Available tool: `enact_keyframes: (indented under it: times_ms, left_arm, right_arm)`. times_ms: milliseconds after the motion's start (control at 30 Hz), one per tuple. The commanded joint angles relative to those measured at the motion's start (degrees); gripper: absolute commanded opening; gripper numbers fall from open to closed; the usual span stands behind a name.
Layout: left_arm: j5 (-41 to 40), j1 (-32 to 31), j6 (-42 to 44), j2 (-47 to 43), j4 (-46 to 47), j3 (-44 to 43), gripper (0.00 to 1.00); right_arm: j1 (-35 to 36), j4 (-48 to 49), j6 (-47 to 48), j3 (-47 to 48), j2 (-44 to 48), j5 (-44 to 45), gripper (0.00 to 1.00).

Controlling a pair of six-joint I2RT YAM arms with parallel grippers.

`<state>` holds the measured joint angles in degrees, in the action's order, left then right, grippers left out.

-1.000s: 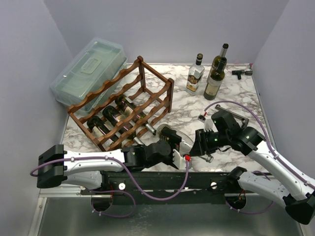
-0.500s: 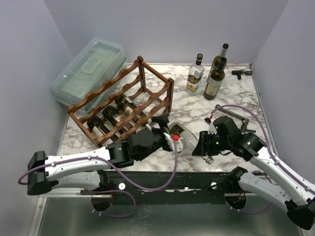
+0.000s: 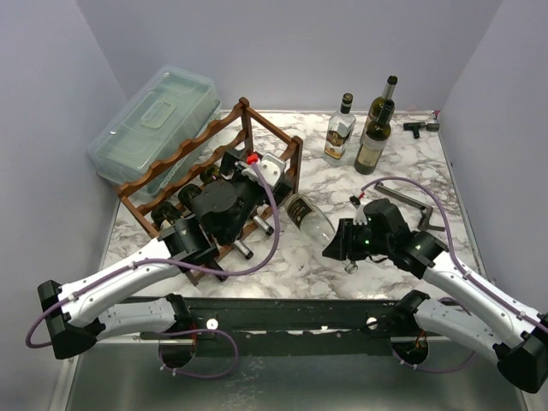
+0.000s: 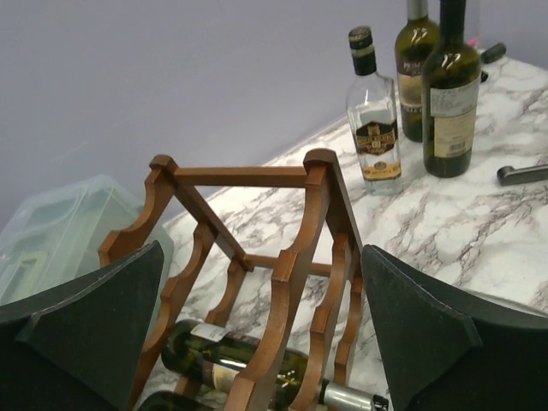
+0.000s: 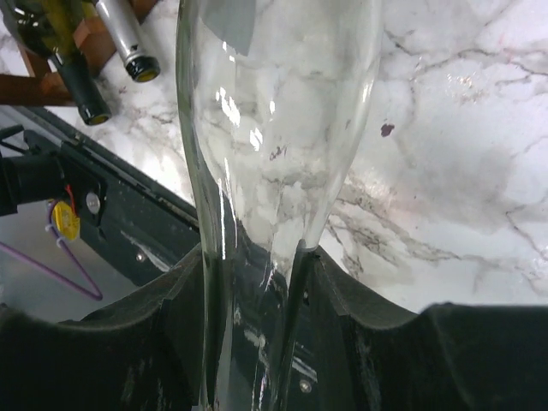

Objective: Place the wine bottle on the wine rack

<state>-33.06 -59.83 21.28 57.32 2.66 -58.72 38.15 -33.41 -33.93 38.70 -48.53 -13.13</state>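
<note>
Left gripper (image 4: 261, 257): moved up over wine rack (image 4: 318, 184), spread wide, empty. Right gripper (image 5: 257, 257): clamps clear wine bottle (image 3: 310, 218) by neck, base aimed far-left, rackward.

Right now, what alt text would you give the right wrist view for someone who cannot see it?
The right tool grips a clear glass bottle by its neck, the body reaching away over the marble table. At upper left, two capped bottle necks stick out of the wooden rack.
</note>
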Motion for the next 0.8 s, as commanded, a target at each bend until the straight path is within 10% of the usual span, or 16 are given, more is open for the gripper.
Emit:
enact_keyframes:
  times_ms: [0,367,767]
  left_arm:
    - [1.6,4.3,-8.8,5.0,-10.4,-4.7,0.99]
    - [10.6,15.7,-20.0,12.6,-17.2,-8.7,0.95]
    - [17.8,16.3,-19.2,14.9,-13.8,-5.9,0.69]
  right_arm:
    - [0.1,17.3,1.3,0.4,0.4,2.5,0.01]
    - [0.1,20.3,0.7,-2.2,-0.8,3.1,0.0]
    - [0.0,26.0,1.3,-5.8,-1.1,0.7,0.01]
